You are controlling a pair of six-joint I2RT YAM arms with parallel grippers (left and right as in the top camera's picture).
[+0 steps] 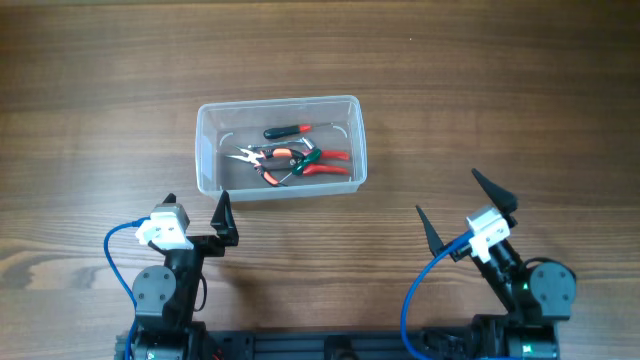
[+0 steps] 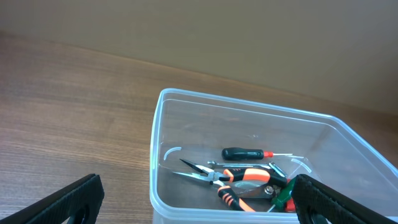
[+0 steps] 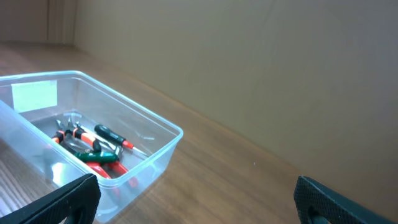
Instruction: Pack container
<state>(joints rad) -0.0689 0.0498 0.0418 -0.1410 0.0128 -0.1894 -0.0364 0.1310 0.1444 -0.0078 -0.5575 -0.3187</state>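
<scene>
The clear plastic container (image 1: 208,150) sits on the wooden table at centre. Inside lie a black-and-red screwdriver (image 1: 287,131), orange-handled needle-nose pliers (image 1: 265,157), a green-handled tool (image 1: 300,163) and red-handled cutters (image 1: 330,163). The container also shows in the left wrist view (image 2: 155,162) and the right wrist view (image 3: 158,124). My left gripper (image 1: 197,211) is open and empty, just in front of the container's near left corner. My right gripper (image 1: 465,205) is open and empty, to the right of and nearer than the container.
Blue cables (image 1: 112,250) loop beside both arm bases at the table's near edge. A plain wall (image 3: 280,56) stands behind the table's far side.
</scene>
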